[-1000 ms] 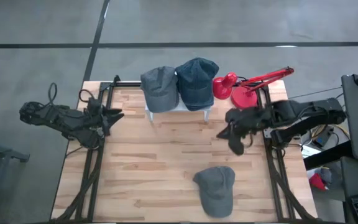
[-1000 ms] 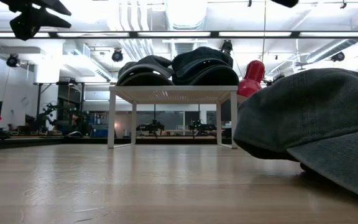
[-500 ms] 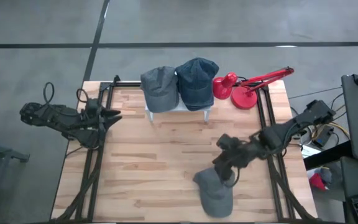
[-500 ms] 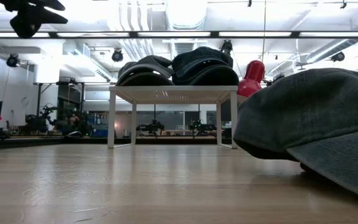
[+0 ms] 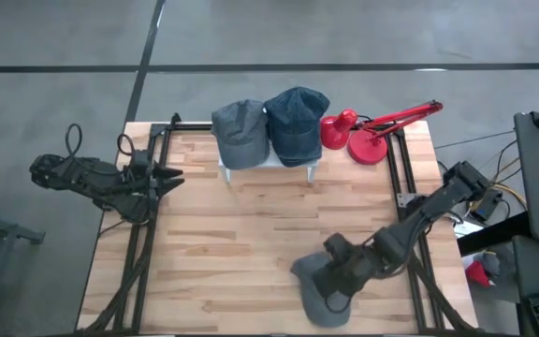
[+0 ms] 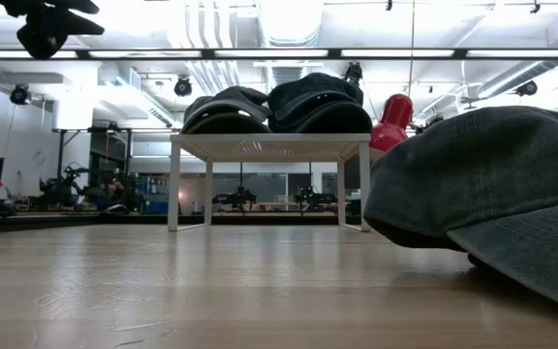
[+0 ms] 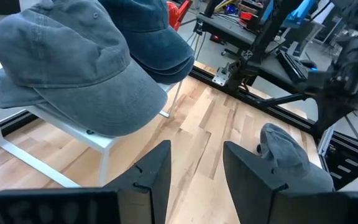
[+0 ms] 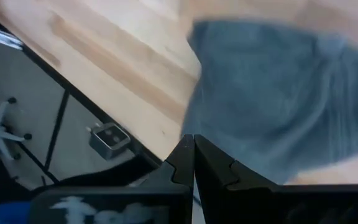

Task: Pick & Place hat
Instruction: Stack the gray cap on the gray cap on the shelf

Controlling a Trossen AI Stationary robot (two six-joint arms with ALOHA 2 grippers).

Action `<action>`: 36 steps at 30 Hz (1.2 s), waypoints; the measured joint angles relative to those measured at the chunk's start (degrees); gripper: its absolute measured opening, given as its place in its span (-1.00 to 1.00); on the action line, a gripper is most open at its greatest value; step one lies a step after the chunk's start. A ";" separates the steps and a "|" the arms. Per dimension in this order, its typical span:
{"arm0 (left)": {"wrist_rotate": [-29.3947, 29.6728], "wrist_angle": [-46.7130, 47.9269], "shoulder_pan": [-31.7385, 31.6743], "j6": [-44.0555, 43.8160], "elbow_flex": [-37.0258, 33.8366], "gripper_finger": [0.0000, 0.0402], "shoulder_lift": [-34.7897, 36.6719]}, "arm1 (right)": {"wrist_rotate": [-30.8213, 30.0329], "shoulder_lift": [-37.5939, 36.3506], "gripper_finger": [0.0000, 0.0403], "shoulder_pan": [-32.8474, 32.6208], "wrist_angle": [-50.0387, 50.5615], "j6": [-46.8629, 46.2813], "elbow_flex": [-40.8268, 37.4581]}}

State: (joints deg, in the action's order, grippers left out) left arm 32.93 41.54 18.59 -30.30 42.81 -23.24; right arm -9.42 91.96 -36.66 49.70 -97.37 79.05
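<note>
While seen from above: right gripper (image 5: 337,278) sits over the grey hat (image 5: 324,290) near the table (image 5: 213,243) front edge.
Right wrist view: fingers (image 8: 180,163) pressed together, holding nothing.
Left gripper (image 5: 164,174): parted, empty, at the table's left edge.
Rack (image 5: 268,161): 2 caps.

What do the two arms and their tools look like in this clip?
Both arms are dark, almost black, jointed links with loose black cables looping off them. The left tool has two flat, angular, matte dark fingers. The right tool has the same dark fingers. No markings are legible.
</note>
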 joint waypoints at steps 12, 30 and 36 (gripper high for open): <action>-0.11 0.00 0.00 0.13 0.00 -0.29 -0.01 | 7.30 5.45 -0.96 -1.60 0.74 -3.62 0.00; -0.12 -0.94 0.00 -0.13 0.00 -0.29 -0.02 | 10.13 6.03 -0.32 -1.60 2.88 -4.40 -0.04; -0.13 -0.90 0.00 -0.13 0.00 -0.29 -0.02 | 10.10 6.06 0.00 -1.60 2.88 -7.19 -0.09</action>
State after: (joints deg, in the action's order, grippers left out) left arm 32.80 40.64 18.59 -30.44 42.81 -23.27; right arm 0.69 98.02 -38.26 52.58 -104.56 78.96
